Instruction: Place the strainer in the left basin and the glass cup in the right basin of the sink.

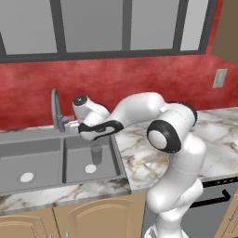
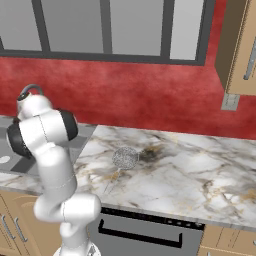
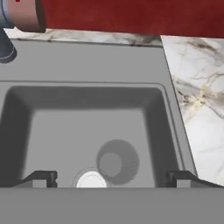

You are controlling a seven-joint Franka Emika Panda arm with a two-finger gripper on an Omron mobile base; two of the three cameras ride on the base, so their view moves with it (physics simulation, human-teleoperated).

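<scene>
Red-walled kitchen: wide-open gripper (image 3: 111,177) hangs over the matte grey right basin (image 3: 52,131); the clear glass cup (image 3: 117,161) stands upright between and beyond its fingers. Cup placement looks done. Next, fetch the silver mesh strainer (image 2: 125,157) off the marble counter (image 2: 200,175).

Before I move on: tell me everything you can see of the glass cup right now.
The clear, colourless cylindrical glass cup stands upright on the floor of the matte grey right basin, beside the round pale drain. It has no handle and is taller than wide. In the hand view it appears from above as a see-through ring next to the drain. The open two-finger gripper hangs above it, tips wide of it, not touching. It looks empty.
</scene>
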